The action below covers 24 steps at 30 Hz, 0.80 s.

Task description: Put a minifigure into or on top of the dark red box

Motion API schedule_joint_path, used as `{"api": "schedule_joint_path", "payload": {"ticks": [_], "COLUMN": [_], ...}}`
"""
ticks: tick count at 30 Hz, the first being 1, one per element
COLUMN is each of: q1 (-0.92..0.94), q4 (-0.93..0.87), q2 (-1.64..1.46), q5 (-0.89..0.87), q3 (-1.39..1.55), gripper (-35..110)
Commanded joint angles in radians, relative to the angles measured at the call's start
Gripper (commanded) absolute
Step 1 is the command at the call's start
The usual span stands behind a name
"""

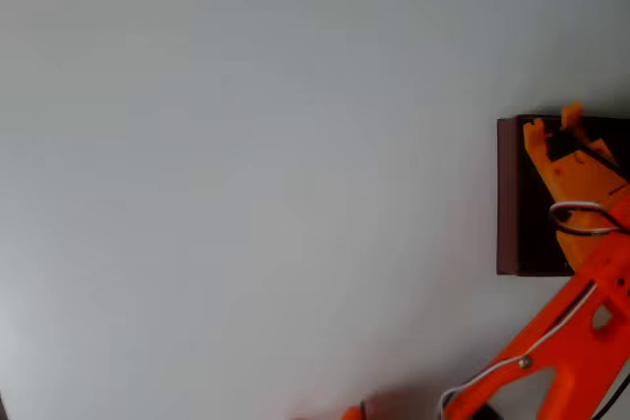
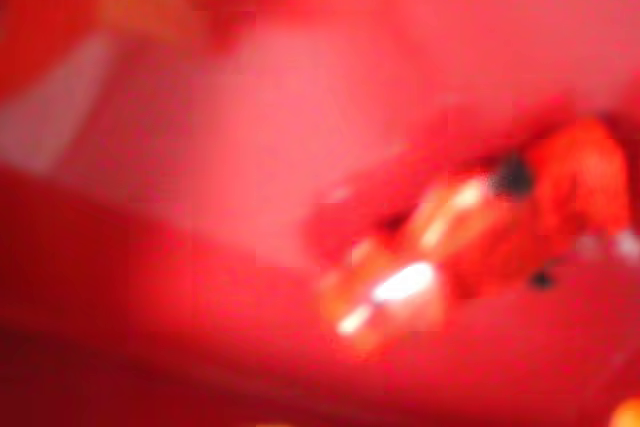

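While the orange gripper point(image 1: 551, 125) hangs over the dark red box point(image 1: 508, 194) at the overhead view's right edge, its fingers look parted — the blurred wrist view shows a reddish shape, possibly the minifigure point(image 2: 440, 247). Judged: grasping step; next, confirm grip and lift clear.

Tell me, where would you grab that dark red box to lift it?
The dark red box is probably best pinched by its long left wall, as the overhead view shows it, coming straight down from above. That wall is thin, upright and bare, so two fingers could straddle it. The gripper and arm hang over the right part.
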<state>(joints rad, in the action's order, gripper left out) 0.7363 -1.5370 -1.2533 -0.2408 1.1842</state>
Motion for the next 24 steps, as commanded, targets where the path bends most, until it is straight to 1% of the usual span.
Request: {"api": "schedule_joint_path", "payload": {"ticks": [1, 7, 12, 19, 21, 24], "q1": [-0.029, -0.152, -0.331, -0.673, -0.756, -0.851], "q4": [-0.005, 0.034, 0.048, 0.137, 0.140, 0.126], "q2": [-0.225, -0.641, -1.000, -1.631, -1.726, -1.770], "q5": [0.025, 0.130, 0.141, 0.018, 0.002, -0.012], "q3": [0.124, 0.528, 0.779, 1.140, 1.197, 1.224], "gripper": [15, 13, 12, 11, 8, 7]}}
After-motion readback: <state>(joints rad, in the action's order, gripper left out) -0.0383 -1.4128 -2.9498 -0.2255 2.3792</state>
